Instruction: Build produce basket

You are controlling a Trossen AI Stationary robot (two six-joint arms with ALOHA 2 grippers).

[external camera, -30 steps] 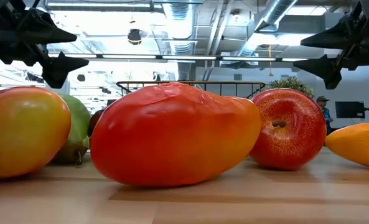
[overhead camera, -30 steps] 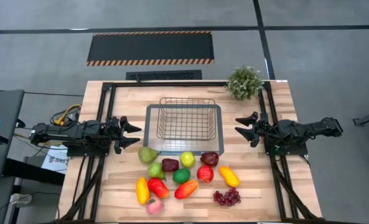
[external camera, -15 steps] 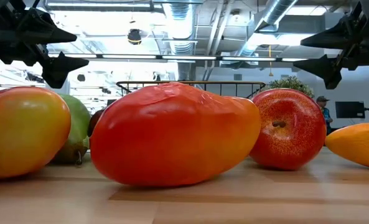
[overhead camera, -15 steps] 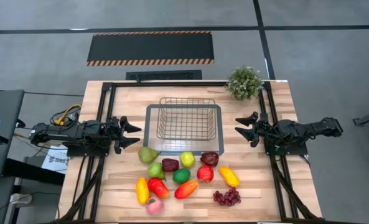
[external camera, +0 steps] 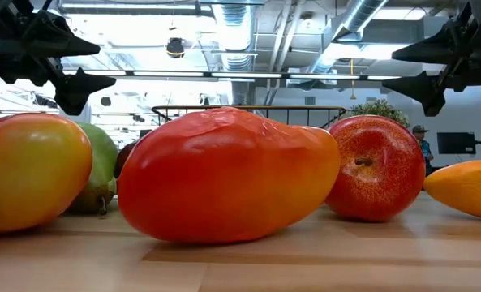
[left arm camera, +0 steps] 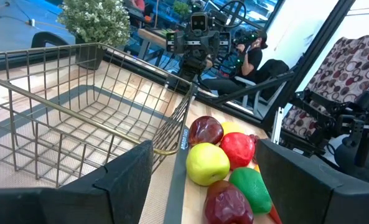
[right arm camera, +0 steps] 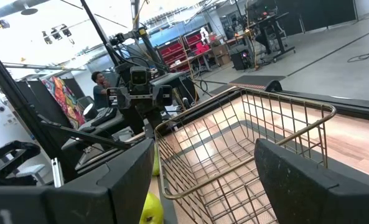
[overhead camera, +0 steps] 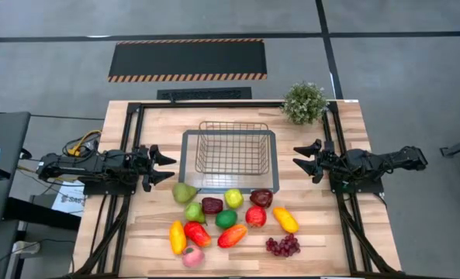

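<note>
The wire basket [overhead camera: 231,147] stands on a grey dark-rimmed tray [overhead camera: 188,164] at the table's middle, with nothing in it. The produce [overhead camera: 230,219] lies loose on the wood toward the near edge: green pear, maroon and red apples, yellow apple, orange-red mango [external camera: 228,174], yellow fruits, a pink one, purple grapes [overhead camera: 283,246]. My left gripper [overhead camera: 170,167] hovers open left of the tray, pointing level at the basket [left arm camera: 78,118]. My right gripper [overhead camera: 299,156] hovers open right of the tray, facing the basket [right arm camera: 246,143]. Both hold nothing.
A bushy green potted plant [overhead camera: 304,102] stands at the far right corner. Black rails [overhead camera: 129,155] run along the table's left, right and far sides. Bare wood shows far of the tray and at the near corners. A person sits in the room beyond [left arm camera: 249,53].
</note>
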